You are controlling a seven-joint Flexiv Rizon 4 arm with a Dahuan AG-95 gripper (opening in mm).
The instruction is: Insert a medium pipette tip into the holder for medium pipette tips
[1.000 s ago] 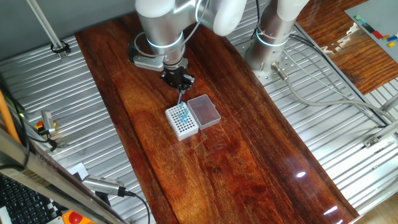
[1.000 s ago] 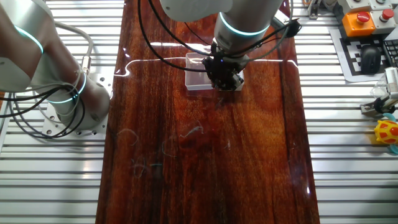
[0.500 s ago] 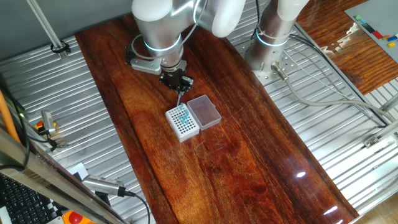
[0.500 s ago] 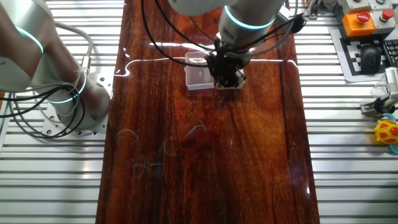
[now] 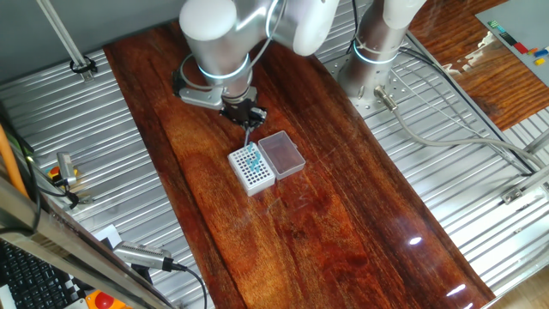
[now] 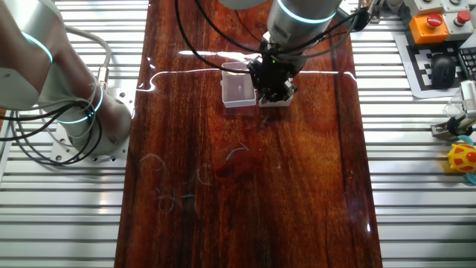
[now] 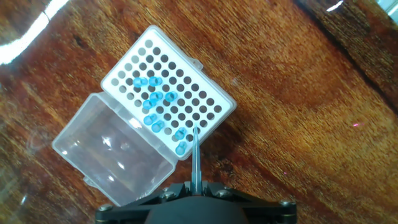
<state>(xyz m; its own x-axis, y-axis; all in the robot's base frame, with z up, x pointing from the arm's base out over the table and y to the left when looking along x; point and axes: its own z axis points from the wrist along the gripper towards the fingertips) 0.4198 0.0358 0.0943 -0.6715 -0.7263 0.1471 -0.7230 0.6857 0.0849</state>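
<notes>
Lid, clear and hinged open, lies at the left of the hand view, touching the rack's near-left edge; it is an obstacle only if the arm drifts that way. Next over, the rack shows its grid of dark holes, with a cluster of blue tips seated toward the lid side and a few more along the near edge. Right of those, the tip hangs point-down from the gripper, which is clenched on its upper end; its point sits over the near rows of the grid, just beside one seated blue tip. From the fixed view the gripper hovers above the rack, the tip reaching down to its top, though whether it has entered a hole cannot be told.

Doing this well likely means centring the point over one empty hole, keeping the tip upright, descending slowly and straight, and letting go only once it seats. Sideways nudges risk bending it or catching the neighbouring blue tip.
</notes>
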